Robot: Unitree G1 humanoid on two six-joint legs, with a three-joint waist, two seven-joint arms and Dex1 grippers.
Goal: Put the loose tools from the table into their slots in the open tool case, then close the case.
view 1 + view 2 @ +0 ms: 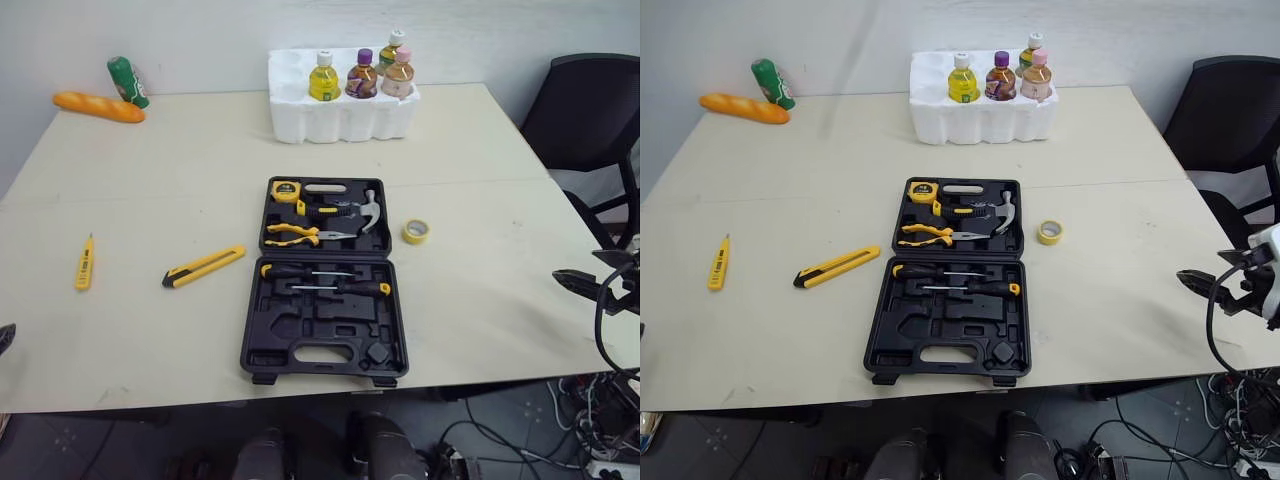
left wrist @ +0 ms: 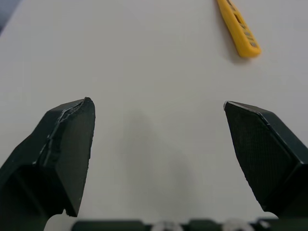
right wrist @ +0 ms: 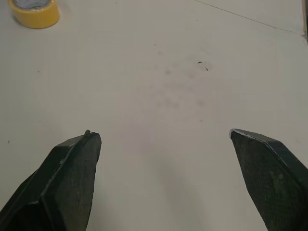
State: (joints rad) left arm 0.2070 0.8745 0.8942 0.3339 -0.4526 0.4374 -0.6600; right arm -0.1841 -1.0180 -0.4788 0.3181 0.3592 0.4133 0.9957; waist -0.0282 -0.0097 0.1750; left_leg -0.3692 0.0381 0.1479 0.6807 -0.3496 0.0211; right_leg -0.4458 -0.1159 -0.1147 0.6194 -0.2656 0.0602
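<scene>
Case (image 1: 322, 300) lies open; left tool (image 2: 156, 102) and right tool (image 3: 163, 133) gape wide, empty, above the table (image 1: 150, 180).

Your left hand (image 2: 159, 144) hangs over the bare pale surface (image 2: 144, 62) (fingers spread wide), with a yellow tool (image 2: 239, 30) lying beyond its fingertips.

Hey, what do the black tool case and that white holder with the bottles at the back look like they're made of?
The tool case looks like moulded hard plastic, matt black: its recesses are shaped to the tools. The white bottle holder looks like foam, probably expanded polystyrene: thick walls, rounded dull edges, no gloss.
</scene>
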